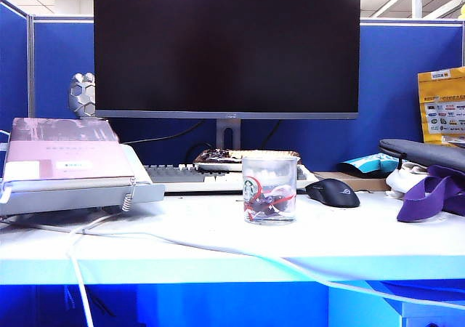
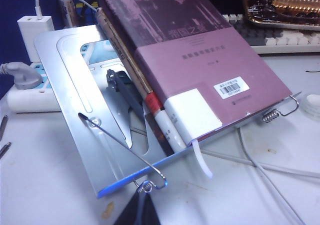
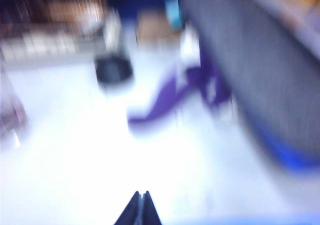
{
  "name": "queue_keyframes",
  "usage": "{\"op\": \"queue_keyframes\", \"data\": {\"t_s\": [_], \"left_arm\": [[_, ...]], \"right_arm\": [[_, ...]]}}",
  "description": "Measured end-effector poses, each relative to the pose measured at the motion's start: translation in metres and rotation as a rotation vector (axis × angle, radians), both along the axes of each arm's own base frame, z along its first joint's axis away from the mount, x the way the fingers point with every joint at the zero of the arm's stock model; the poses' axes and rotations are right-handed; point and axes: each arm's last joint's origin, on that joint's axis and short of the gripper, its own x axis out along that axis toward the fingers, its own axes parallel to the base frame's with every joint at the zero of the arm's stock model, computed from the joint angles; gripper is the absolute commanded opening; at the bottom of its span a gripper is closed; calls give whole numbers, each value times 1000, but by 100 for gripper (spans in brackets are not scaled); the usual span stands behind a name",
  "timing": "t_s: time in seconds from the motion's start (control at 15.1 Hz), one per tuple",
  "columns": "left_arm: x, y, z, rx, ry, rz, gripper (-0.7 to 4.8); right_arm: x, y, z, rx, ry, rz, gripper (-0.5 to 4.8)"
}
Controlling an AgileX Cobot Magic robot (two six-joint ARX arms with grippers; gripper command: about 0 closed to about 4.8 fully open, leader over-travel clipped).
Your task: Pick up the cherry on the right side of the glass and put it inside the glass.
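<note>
Exterior view: glass (image 1: 269, 189) at centre frame on the desk (image 1: 218, 232), cherry (image 1: 263, 203) inside it, mouse (image 1: 333, 192) just right; left wrist view: left gripper (image 2: 139, 212) low, jaw state unclear, below book stand (image 2: 75, 110); right wrist view: blurred, right gripper (image 3: 140, 201) nearly closed.

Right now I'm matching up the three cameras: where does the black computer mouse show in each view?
Exterior view: the mouse sits on the white table, just right of the glass.
Left wrist view: not in it.
Right wrist view: a blurred dark shape, probably the mouse, beyond the purple strap.
Shared landmark: the purple strap, right of the mouse.
</note>
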Motion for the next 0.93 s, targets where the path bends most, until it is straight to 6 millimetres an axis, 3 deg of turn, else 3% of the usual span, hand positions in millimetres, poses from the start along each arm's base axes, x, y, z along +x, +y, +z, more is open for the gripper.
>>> {"op": "queue_keyframes", "data": {"t_s": [0.93], "left_arm": [[0,0,0,0,0,0,-5]], "right_arm": [[-1,-2,-4,85,39,-35,-4]]}}
